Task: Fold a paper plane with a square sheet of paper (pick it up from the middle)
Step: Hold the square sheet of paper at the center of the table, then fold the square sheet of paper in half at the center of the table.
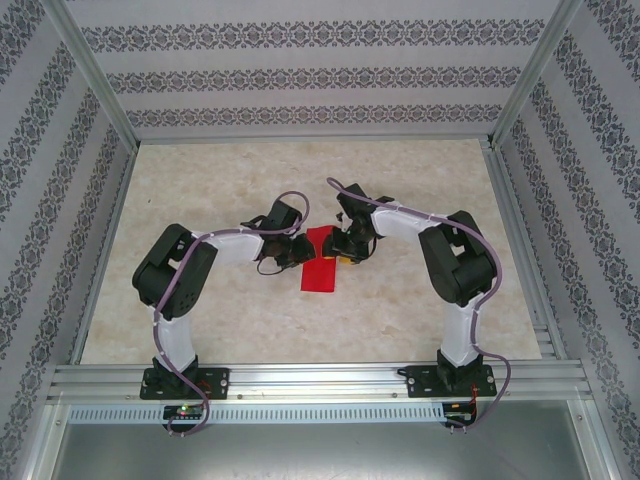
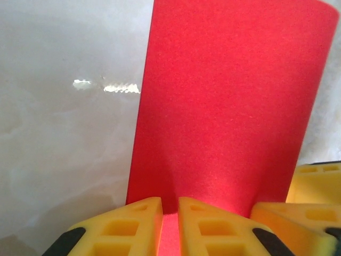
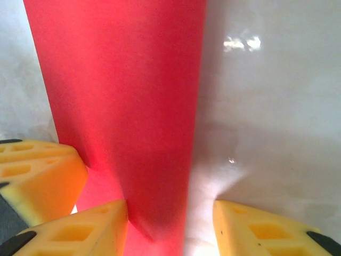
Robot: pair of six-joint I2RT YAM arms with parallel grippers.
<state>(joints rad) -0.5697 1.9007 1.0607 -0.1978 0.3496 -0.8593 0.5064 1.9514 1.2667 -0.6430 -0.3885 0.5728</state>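
The square sheet of paper (image 1: 320,270) is bright red and lies mid-table between my two grippers, showing as a narrow strip. My left gripper (image 1: 297,250) is at its left side. In the left wrist view, the left gripper (image 2: 170,226) has its yellow fingers (image 2: 125,226) nearly together, with the paper (image 2: 229,106) showing in the thin gap. My right gripper (image 1: 345,250) is at the paper's right side. In the right wrist view, the right gripper (image 3: 170,218) stands open, its fingers (image 3: 261,229) wide apart astride the paper's (image 3: 122,96) right edge.
The pale marble-patterned tabletop (image 1: 220,190) stretches around the paper on all sides. Aluminium rails (image 1: 320,380) run along the near edge by the arm bases. Patterned walls (image 1: 300,70) close off the back and sides. The right gripper's finger (image 2: 314,184) shows beside the left fingers.
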